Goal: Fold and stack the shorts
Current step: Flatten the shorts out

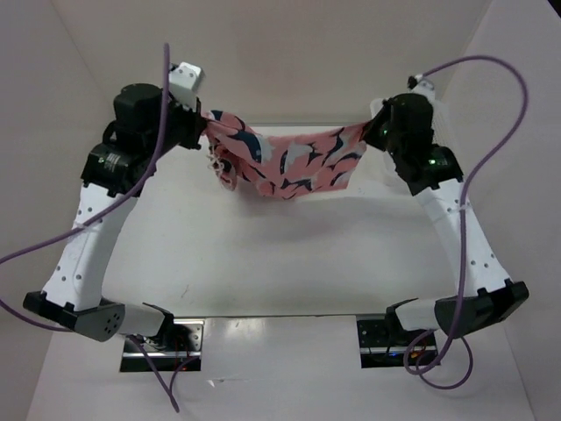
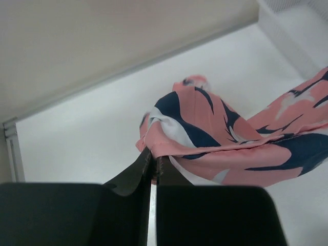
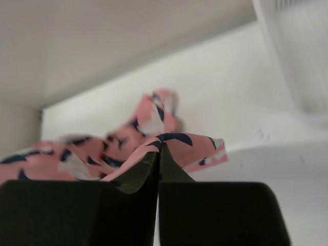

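Observation:
The salmon-pink shorts (image 1: pixel 294 160) with navy and white shapes hang stretched in the air between my two grippers, at the far side of the table. My left gripper (image 1: pixel 203 125) is shut on the left end of the shorts (image 2: pixel 215 133); the cloth is pinched at the fingertips (image 2: pixel 154 160). My right gripper (image 1: pixel 375 130) is shut on the right end of the shorts (image 3: pixel 169 141), with a corner of cloth hanging past the fingertips (image 3: pixel 160 148). The middle of the shorts sags, and a bunched part hangs below the left end.
The white table (image 1: pixel 280 254) lies under the hanging cloth. Light walls enclose the workspace on the far side and both sides. A white mesh basket (image 3: pixel 297 56) stands at the right in the right wrist view. Purple cables (image 1: pixel 491 114) loop off both arms.

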You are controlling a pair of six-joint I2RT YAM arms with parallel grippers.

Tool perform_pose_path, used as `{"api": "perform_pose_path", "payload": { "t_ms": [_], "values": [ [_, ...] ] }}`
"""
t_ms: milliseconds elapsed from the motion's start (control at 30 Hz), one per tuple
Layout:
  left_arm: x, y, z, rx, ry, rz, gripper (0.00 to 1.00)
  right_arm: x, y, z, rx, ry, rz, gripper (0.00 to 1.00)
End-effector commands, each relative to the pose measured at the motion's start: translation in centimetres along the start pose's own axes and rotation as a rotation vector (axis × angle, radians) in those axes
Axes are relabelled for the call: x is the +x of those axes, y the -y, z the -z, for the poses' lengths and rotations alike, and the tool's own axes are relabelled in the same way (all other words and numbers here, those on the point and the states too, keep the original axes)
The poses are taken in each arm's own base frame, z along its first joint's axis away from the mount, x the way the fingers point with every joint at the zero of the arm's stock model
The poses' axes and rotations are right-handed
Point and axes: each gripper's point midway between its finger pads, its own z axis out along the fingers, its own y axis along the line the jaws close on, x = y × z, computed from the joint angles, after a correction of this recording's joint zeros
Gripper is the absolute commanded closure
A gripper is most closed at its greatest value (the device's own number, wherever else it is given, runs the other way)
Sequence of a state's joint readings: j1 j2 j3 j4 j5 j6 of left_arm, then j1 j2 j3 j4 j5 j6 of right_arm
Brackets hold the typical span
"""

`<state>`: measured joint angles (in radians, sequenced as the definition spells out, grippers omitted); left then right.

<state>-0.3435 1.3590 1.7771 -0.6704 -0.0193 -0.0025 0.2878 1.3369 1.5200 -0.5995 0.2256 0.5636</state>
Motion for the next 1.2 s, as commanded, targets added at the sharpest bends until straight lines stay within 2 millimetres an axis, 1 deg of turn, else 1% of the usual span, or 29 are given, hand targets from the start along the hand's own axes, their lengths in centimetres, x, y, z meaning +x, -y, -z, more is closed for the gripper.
{"api": "perform_pose_path", "payload": {
  "t_ms": [0,33,67,100,133,167,200,233,267,300,367,400,500,533,600,667,700,733,767,800,833,867,900,967,1000,1033,1100,1133,1167],
  "values": [
    [-5.7,0.2,5.5,0.030,0.145,-0.006,1.00,-9.8,-2.0,8.2,-0.058,0.259,0.042,1.00],
    [-7.0,0.0,7.0,0.018,0.191,-0.007,1.00,-11.4,-2.3,9.9,-0.069,0.304,0.060,1.00],
    [-7.9,0.0,7.7,0.016,0.218,-0.008,1.00,-12.6,-2.5,11.1,-0.075,0.338,0.064,1.00],
    [-9.3,0.0,9.2,0.021,0.272,-0.011,1.00,-14.9,-2.7,13.9,-0.086,0.407,0.055,1.00],
    [-11.3,-0.1,11.7,0.015,0.346,-0.013,1.00,-15.7,-3.2,15.0,-0.095,0.438,0.055,1.00],
    [-12.1,0.1,12.8,0.023,0.379,-0.017,1.00,-16.5,-3.3,16.5,-0.098,0.473,0.061,1.00],
    [-13.1,0.0,14.0,0.020,0.420,-0.018,1.00,-17.7,-3.1,18.6,-0.097,0.522,0.037,1.00],
    [-14.1,0.0,16.1,0.016,0.472,-0.021,1.00,-18.0,-3.2,19.2,-0.103,0.532,0.031,1.00],
    [-14.5,0.0,17.0,0.014,0.493,-0.021,1.00,-18.9,-3.5,20.9,-0.125,0.565,0.023,1.00],
    [-15.1,-0.3,18.6,-0.003,0.534,-0.020,1.00,-19.0,-2.9,21.3,-0.101,0.570,0.018,1.00],
    [-15.7,-0.5,20.4,-0.018,0.571,-0.017,1.00,-20.1,-2.6,23.6,-0.113,0.620,-0.009,1.00],
    [-16.2,-0.4,21.7,-0.018,0.602,-0.016,1.00,-20.2,-2.3,23.9,-0.101,0.626,-0.013,1.00],
    [-16.6,-0.5,23.2,-0.026,0.629,-0.007,1.00,-21.0,-2.2,25.2,-0.108,0.653,-0.038,1.00],
    [-16.6,-0.5,23.2,-0.026,0.629,-0.007,1.00,-21.4,-2.0,25.8,-0.109,0.671,-0.049,1.00],
    [-16.3,-0.1,23.1,-0.007,0.620,-0.010,1.00,-21.3,-2.3,25.0,-0.100,0.657,-0.041,1.00],
    [-15.9,0.1,22.3,0.006,0.600,-0.013,1.00,-21.5,-2.4,24.5,-0.089,0.655,-0.041,1.00],
    [-15.7,0.2,22.0,0.007,0.590,-0.013,1.00,-21.4,-2.5,23.2,-0.065,0.641,-0.035,1.00],
    [-15.4,0.2,21.5,0.008,0.575,-0.013,1.00,-21.3,-2.4,22.8,-0.050,0.634,-0.032,1.00],
    [-14.4,0.3,20.0,0.011,0.533,-0.013,1.00,-21.2,-2.5,22.2,-0.045,0.625,-0.028,1.00],
    [-13.9,0.6,19.3,0.026,0.513,-0.017,1.00,-20.7,-2.8,20.6,-0.029,0.598,-0.012,1.00],
    [-13.4,1.1,18.6,0.056,0.494,-0.024,1.00,-20.4,-2.7,19.6,-0.010,0.585,-0.006,1.00],
    [-12.2,1.4,16.7,0.070,0.447,-0.025,1.00,-20.3,-3.0,18.8,-0.007,0.579,-0.002,1.00],
    [-11.2,1.5,15.5,0.073,0.411,-0.025,1.00,-19.3,-3.1,16.5,0.017,0.538,0.020,1.00],
    [-9.4,1.4,13.0,0.060,0.354,-0.020,1.00,-18.6,-4.3,14.1,-0.012,0.504,0.040,1.00],
    [-7.3,1.6,10.5,0.065,0.293,-0.019,1.00,-17.0,-4.7,10.8,0.006,0.446,0.070,1.00],
    [-6.2,1.7,9.3,0.067,0.266,-0.019,1.00,-16.0,-4.9,8.9,0.012,0.409,0.089,1.00],
    [-3.6,1.8,6.0,0.075,0.192,-0.016,1.00,-14.1,-5.8,5.2,0.001,0.342,0.119,1.00],
    [-2.5,1.7,3.8,0.081,0.162,-0.013,1.00,-11.9,-5.6,1.7,0.037,0.277,0.137,1.00],
    [0.1,1.1,1.7,0.093,0.099,-0.001,1.00,-11.2,-5.9,0.2,0.028,0.259,0.144,1.00]
  ]
}}
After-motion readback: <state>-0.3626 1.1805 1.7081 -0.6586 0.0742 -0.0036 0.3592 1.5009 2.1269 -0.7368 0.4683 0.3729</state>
